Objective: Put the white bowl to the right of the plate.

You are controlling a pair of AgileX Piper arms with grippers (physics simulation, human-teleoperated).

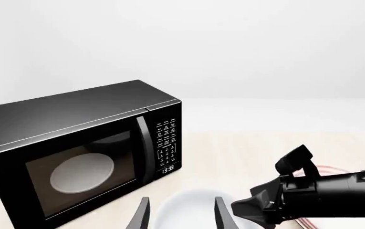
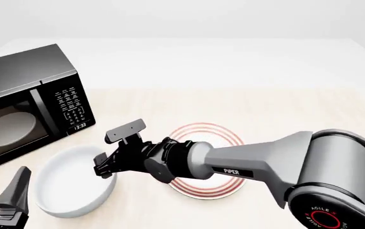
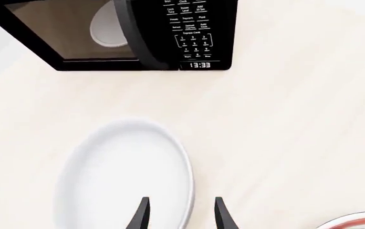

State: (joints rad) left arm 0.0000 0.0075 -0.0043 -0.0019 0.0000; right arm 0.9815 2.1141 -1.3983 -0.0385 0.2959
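The white bowl (image 2: 64,183) sits on the table in front of the microwave, left of the plate (image 2: 224,136), which has red rings and is partly covered by my right arm. My right gripper (image 2: 104,168) reaches leftward over the plate to the bowl's right rim. In the right wrist view the gripper (image 3: 181,215) is open, its fingers standing on either side of the bowl's rim (image 3: 185,176). My left gripper (image 1: 182,217) is open and empty, at the bowl's (image 1: 192,202) near-left side, apart from it. The plate's edge shows in the right wrist view (image 3: 360,223).
A black microwave (image 2: 23,102) with its door shut and a pale turntable disc (image 2: 4,129) inside stands at the left. The pale wooden table (image 2: 284,109) stretches right of the plate and behind it.
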